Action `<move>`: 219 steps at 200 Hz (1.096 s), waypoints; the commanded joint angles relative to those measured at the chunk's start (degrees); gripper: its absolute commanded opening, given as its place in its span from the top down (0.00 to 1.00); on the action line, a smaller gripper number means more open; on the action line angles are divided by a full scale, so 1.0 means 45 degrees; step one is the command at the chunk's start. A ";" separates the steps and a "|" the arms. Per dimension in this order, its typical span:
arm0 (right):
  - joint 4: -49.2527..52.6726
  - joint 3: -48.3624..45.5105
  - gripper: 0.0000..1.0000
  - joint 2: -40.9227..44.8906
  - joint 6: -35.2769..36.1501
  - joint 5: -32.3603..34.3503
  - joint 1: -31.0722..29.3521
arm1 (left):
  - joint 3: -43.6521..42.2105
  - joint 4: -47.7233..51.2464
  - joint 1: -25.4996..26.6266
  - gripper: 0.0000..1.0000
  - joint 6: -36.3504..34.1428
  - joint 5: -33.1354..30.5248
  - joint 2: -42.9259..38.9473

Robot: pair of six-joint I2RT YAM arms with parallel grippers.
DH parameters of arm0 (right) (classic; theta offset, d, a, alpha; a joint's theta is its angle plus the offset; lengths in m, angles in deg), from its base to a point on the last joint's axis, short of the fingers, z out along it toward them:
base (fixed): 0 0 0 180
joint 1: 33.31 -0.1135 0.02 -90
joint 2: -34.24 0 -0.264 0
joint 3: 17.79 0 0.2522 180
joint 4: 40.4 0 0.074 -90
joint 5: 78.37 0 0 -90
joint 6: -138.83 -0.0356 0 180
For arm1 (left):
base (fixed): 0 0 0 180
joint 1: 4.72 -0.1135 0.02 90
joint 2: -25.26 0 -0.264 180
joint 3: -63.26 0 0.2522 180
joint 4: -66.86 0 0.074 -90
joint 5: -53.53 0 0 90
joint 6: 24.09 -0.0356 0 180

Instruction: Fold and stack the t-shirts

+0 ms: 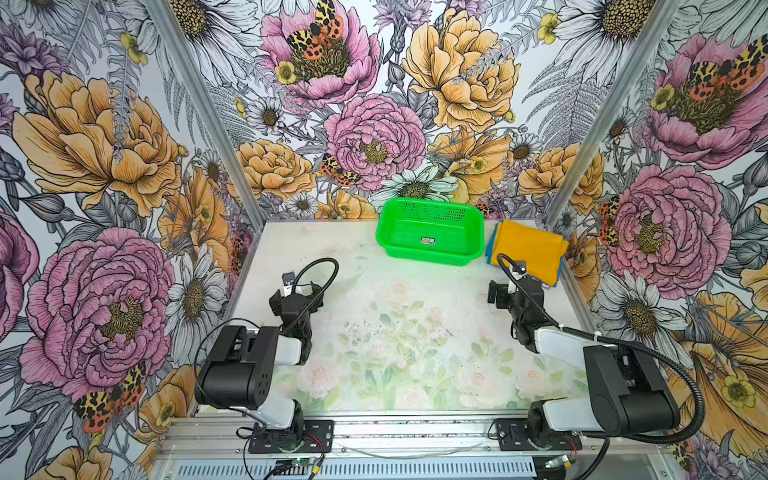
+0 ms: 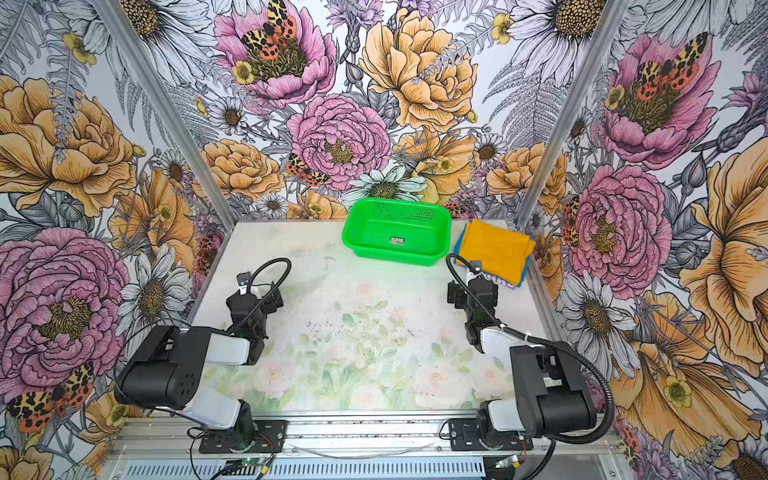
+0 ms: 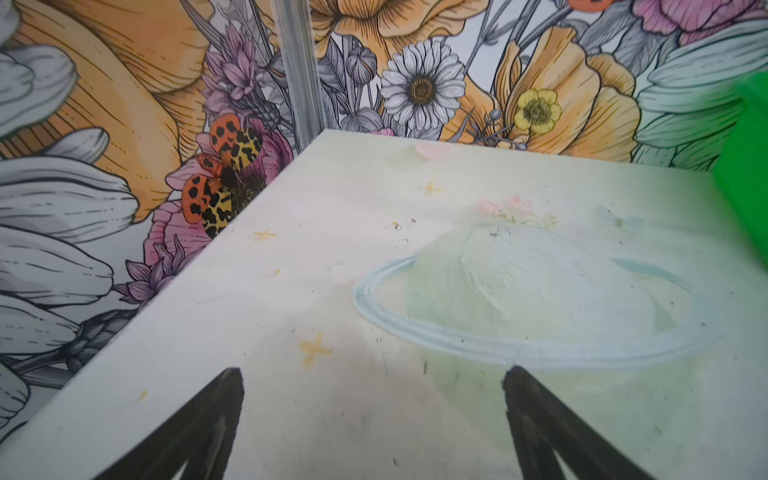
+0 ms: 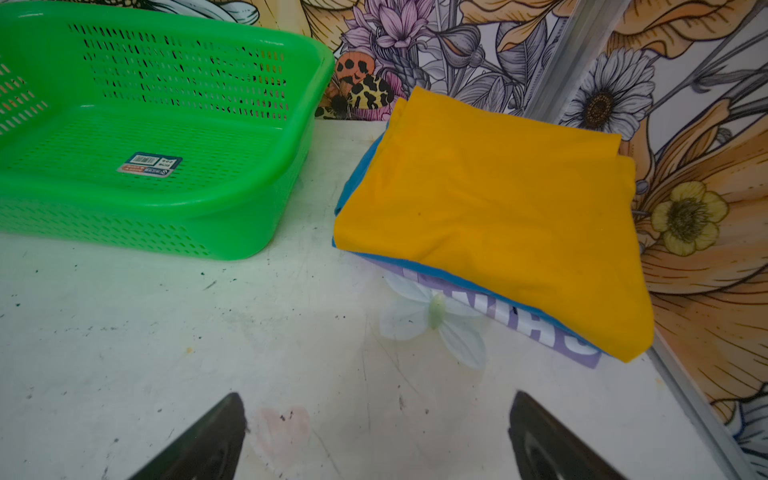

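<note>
Two grippers, both with jaws spread wide and empty. Our left gripper [image 3: 372, 370] hangs over bare table [image 3: 257, 316]. Nothing of the task lies ahead of its jaws, only a blurred edge of the basket [image 3: 744, 166] far off on the inner side.

The basket sits empty ahead of the right gripper [image 4: 374, 395], on the side toward the other arm. The stack [image 1: 528, 249] lies ahead of those jaws on the outer side, near but apart from them, close against the side wall [image 4: 706, 257]. The yellow shirt [image 4: 490, 216] is on top, the blue shirt [image 4: 348, 195] shows as a thin rim beneath it, and a lilac shirt [image 4: 519, 320] with white lettering pokes out at the bottom toward the jaws.

We judge the folding and stacking done, so the main risk is disturbing it. The layers are already staggered. If the right arm swings outward, a finger could catch the nearest corner, drag the yellow layer off or flip a fold open. A low reach forward could hook the lilac edge.

The stack is folded close to square, so its long axis is hard to call. It seems to run away from the right jaws toward the back wall, skewed a little. We cannot tell where any collar or hem points.
</note>
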 commanded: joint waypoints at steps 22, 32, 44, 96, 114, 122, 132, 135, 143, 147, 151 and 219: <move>-0.4230 -0.0892 0.01 -0.1027 0.0127 0.0524 0.0555 | 0.0673 -0.0882 -0.0250 0.01 -0.0068 0.0900 -0.0033; -0.4650 -0.0985 0.01 -0.1356 -0.0045 -0.0032 0.0860 | 0.0691 -0.0735 -0.0259 0.01 -0.0055 0.0910 -0.0088; -0.5236 -0.1062 0.01 -0.1780 -0.0121 -0.0217 0.1034 | 0.0689 -0.0845 -0.0249 0.01 -0.0094 0.0907 -0.0068; -0.4966 -0.1011 0.00 -0.1722 -0.0290 -0.0156 0.1118 | 0.0765 -0.0707 -0.0117 0.01 -0.0192 0.0829 -0.0049; -0.5305 -0.1196 0.01 -0.1709 -0.0492 0.0602 0.1049 | 0.0754 -0.0674 -0.0126 0.01 -0.0205 0.0829 -0.0049; -0.5346 -0.1263 0.01 -0.1651 -0.0647 0.0973 0.1055 | 0.0762 -0.0688 -0.0119 0.01 -0.0202 0.0829 -0.0049; -0.5472 -0.1294 0.01 -0.1693 -0.0714 0.1185 0.1063 | 0.0769 -0.0685 -0.0126 0.01 -0.0196 0.0829 -0.0054; -0.5420 -0.1280 0.01 -0.1672 -0.0717 0.1187 0.1056 | 0.0775 -0.0677 -0.0115 0.01 -0.0192 0.0829 -0.0050; -0.5390 -0.1256 0.00 -0.1662 -0.0717 0.1211 0.1065 | 0.0771 -0.0679 -0.0104 0.01 -0.0193 0.0829 -0.0059; -0.5436 -0.1252 0.01 -0.1687 -0.0715 0.1207 0.1049 | 0.0781 -0.0653 -0.0118 0.01 -0.0192 0.0847 -0.0050; -0.5398 -0.1269 0.00 -0.1674 -0.0710 0.1207 0.1065 | 0.0783 -0.0633 -0.0121 0.01 -0.0192 0.0865 -0.0049; -0.5392 -0.1270 0.01 -0.1657 -0.0710 0.1222 0.1055 | 0.0809 -0.0567 -0.0212 0.01 -0.0192 0.1102 -0.0070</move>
